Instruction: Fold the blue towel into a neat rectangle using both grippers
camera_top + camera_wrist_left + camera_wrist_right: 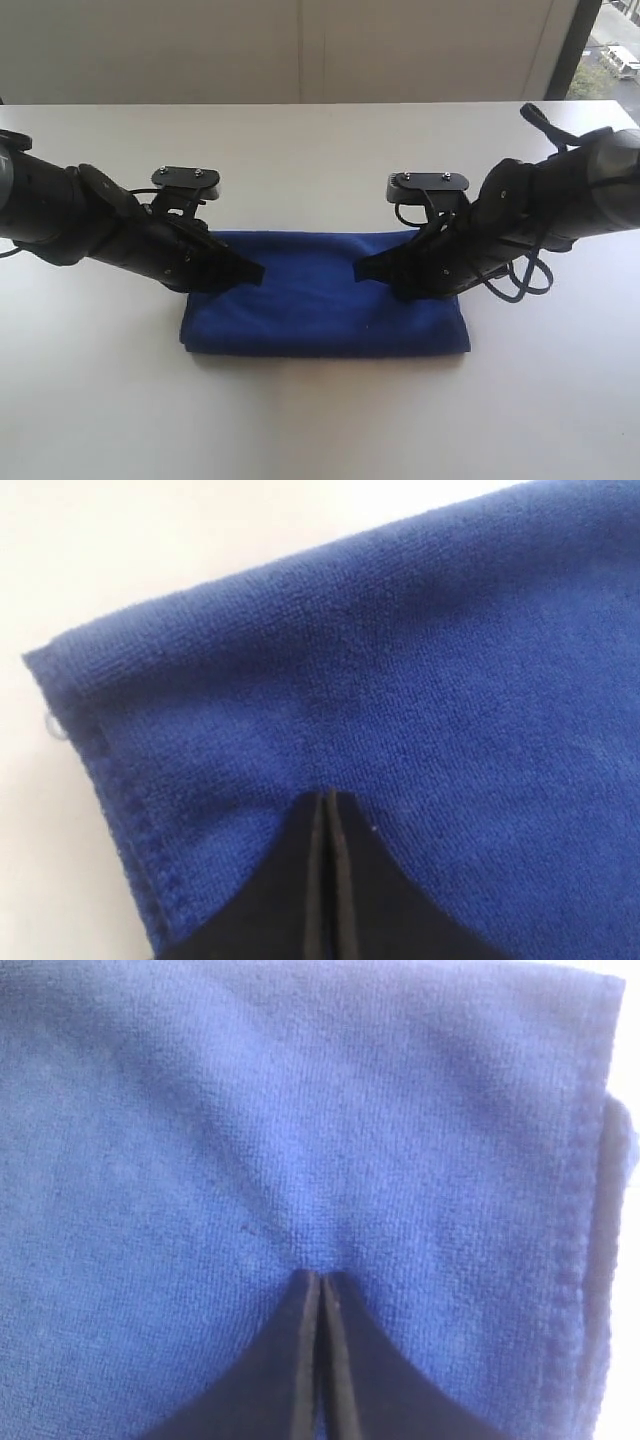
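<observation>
The blue towel (325, 300) lies flat in the middle of the white worktop (320, 150), folded into a long rectangle. The left claw (255, 270) rests over the towel's left part, near a corner with a stitched hem (120, 810). Its jaws are pressed together and the tip is at the cloth. The right claw (362, 268) is over the right part, also fully closed, its tip at the cloth. The two claws point toward each other and are apart.
</observation>
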`<state>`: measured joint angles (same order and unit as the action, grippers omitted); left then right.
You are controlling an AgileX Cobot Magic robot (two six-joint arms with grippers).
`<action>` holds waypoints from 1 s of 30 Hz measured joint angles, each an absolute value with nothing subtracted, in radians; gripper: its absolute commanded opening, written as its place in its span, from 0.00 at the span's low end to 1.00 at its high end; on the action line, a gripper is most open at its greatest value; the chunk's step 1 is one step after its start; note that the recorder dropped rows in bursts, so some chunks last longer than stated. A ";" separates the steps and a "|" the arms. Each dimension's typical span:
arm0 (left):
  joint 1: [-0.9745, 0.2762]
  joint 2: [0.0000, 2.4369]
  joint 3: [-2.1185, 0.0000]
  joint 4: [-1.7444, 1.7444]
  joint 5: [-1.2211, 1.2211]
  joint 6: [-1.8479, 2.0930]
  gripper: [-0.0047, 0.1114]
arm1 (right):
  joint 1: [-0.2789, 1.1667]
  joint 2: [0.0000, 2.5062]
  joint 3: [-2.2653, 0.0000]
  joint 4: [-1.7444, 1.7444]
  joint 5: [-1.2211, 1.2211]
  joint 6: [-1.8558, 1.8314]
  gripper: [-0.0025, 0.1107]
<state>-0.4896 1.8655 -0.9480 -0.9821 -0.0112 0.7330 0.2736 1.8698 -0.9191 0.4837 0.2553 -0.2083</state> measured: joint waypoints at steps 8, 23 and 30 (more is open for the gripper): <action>-0.487 1.864 -0.950 -0.980 -0.009 0.733 0.04 | 0.274 1.877 -0.934 0.484 0.256 -0.205 0.02; -0.452 1.585 -0.948 -0.947 0.079 0.736 0.17 | 0.248 1.588 -0.934 0.476 0.329 -0.201 0.02; -0.210 1.435 -0.946 -0.880 0.362 0.644 0.04 | 0.135 1.365 -0.827 0.448 0.364 -0.201 0.02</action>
<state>-0.2095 1.4346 -0.9460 -0.8795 0.3622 0.6441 0.1352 1.3648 -0.8273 0.4477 0.3638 -0.2007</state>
